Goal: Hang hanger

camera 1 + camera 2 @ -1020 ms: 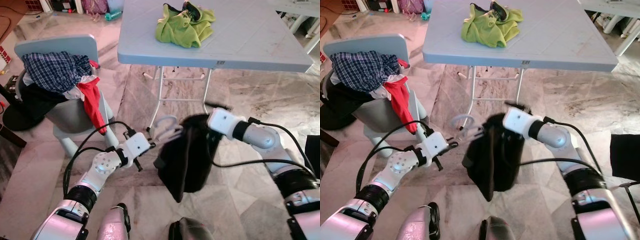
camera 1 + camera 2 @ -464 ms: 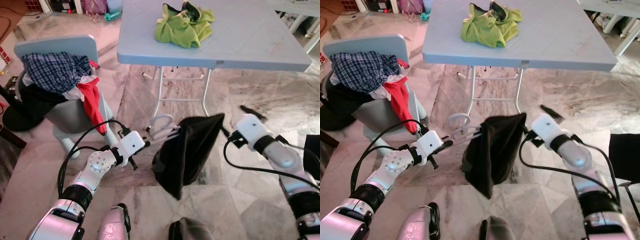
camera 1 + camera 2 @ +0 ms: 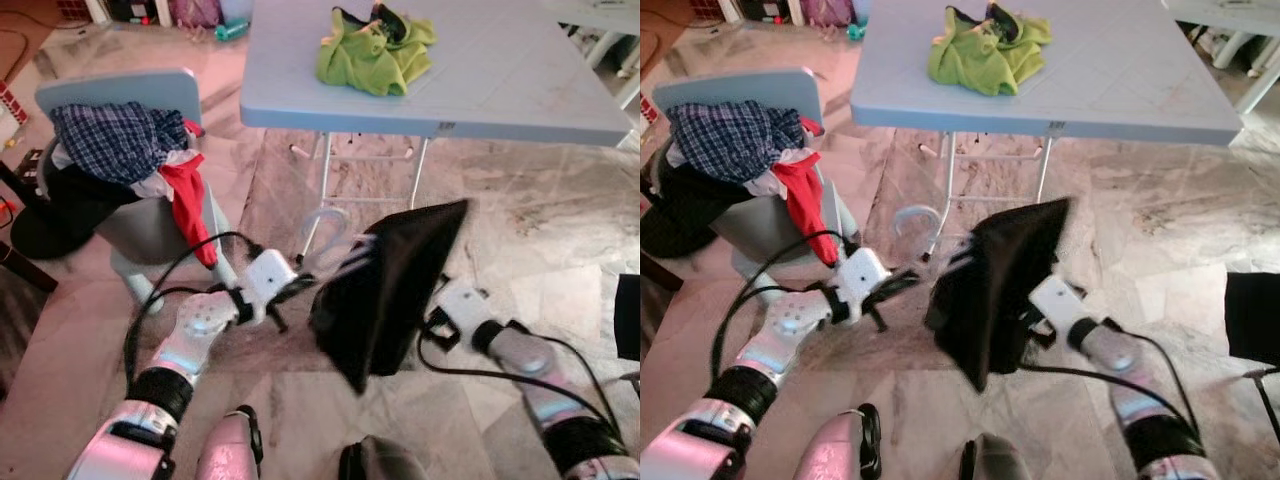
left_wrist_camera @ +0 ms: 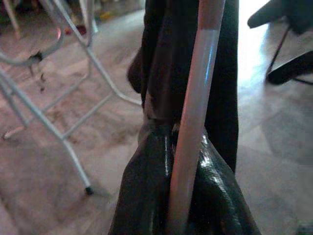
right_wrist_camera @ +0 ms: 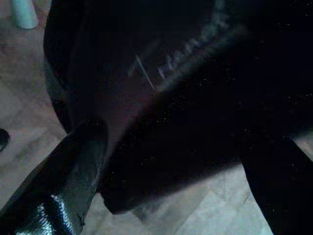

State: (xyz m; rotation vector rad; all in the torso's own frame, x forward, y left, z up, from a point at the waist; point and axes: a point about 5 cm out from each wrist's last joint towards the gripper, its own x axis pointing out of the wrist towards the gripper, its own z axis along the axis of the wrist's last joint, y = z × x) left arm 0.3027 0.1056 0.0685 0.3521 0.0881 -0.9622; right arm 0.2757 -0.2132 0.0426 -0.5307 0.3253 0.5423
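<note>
The grey chair [image 3: 150,90] holds a pile of clothes [image 3: 120,145]: plaid cloth, dark cloth and a red piece hanging over its front edge. A crumpled green garment [image 3: 375,50] lies near the far edge of the smooth pale surface [image 3: 520,90]. The left claw [image 3: 300,288] pinches the translucent plastic hanger [image 3: 325,245], held above the marble floor [image 3: 560,210], with its curved hook up and a black garment [image 3: 390,285] draped on it. The right claw [image 5: 161,161] stands spread against this dark fabric.

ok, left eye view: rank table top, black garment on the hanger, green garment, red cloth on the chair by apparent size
1. table top
2. black garment, though it hangs nearer the camera
3. green garment
4. red cloth, clearly smaller than the green one
</note>
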